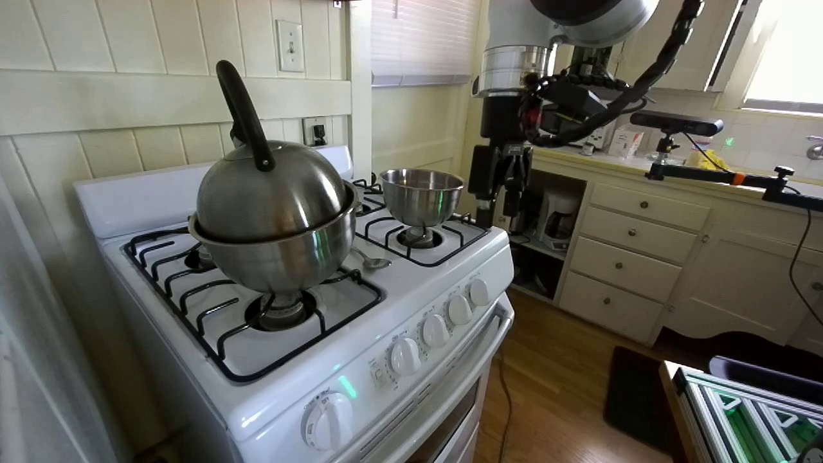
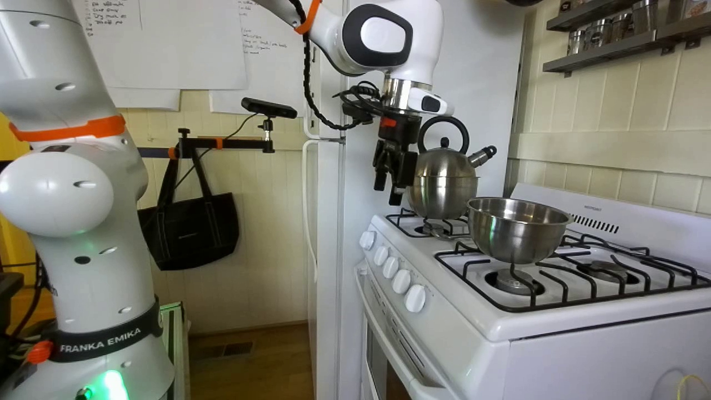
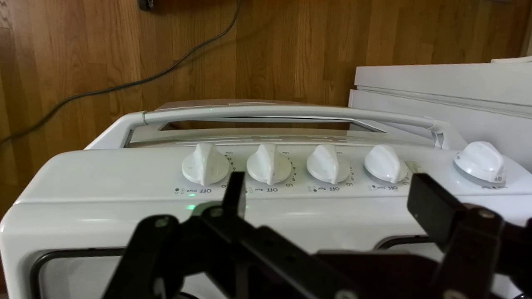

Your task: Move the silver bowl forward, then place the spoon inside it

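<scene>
Fingers spread wide, empty; swinging low could tip the bowl at their four o'clock in an exterior view

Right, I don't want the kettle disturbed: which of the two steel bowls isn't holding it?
The silver bowl above the right front burner, facing the stove; the other steel bowl has the kettle sitting inside it.

A kitchen is indicated by the gas-stove surface and its knobs; a kettle is seen; cabinet drawers are fitted; jars are shelved on the wall.
</scene>
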You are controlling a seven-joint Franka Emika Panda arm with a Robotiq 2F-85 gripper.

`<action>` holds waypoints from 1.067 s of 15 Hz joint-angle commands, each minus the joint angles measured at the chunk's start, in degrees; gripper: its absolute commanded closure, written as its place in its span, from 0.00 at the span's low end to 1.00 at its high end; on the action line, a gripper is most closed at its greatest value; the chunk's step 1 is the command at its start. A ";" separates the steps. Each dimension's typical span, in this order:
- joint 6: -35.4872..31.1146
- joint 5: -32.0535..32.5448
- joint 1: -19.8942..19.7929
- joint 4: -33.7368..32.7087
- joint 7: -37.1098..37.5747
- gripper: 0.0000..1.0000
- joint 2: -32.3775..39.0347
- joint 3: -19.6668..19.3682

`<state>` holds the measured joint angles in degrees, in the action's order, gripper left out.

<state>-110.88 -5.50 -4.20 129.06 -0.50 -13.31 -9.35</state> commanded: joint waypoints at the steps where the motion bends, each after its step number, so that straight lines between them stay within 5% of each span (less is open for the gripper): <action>1: 0.14 -0.19 -0.87 -0.11 -0.18 0.00 0.06 0.79; 9: 0.14 -0.19 -0.87 -0.11 -0.18 0.00 0.06 0.79; 16: -15.71 1.74 -4.70 2.64 4.29 0.00 -1.77 0.08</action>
<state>-120.73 -5.07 -7.42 129.66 0.70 -13.05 -9.57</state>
